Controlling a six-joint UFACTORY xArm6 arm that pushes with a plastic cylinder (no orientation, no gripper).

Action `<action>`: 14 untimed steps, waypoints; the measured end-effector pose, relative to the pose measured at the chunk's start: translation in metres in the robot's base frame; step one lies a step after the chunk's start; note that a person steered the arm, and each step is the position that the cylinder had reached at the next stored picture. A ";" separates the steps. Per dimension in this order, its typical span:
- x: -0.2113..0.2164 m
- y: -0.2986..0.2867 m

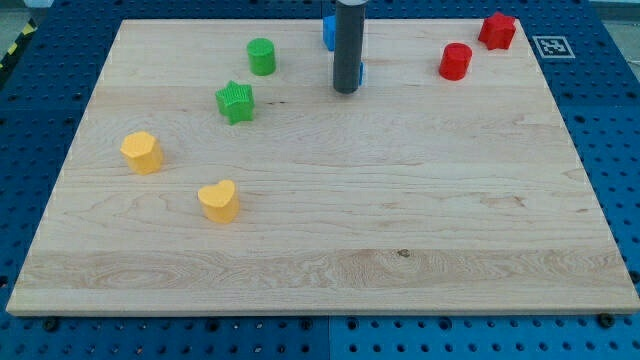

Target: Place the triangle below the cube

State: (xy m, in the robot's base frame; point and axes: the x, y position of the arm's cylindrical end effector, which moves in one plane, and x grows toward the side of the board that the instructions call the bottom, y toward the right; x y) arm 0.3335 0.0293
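My rod comes down from the view's top centre, and my tip [346,90] rests on the wooden board [330,220]. A blue block [327,31] shows at the rod's left near the top edge, mostly hidden, so I cannot tell its shape. A thin sliver of a second blue block [361,72] shows at the rod's right, just above my tip and touching or very close to the rod. Its shape is hidden too.
A green cylinder [261,56] and a green star [235,101] lie left of my tip. A yellow hexagon-like block [142,152] and a yellow heart [218,200] lie at lower left. A red cylinder [455,61] and a red block [497,30] lie at top right.
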 end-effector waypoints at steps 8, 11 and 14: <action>-0.024 -0.011; -0.036 -0.011; -0.032 0.028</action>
State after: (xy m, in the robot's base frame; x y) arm 0.3013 0.0576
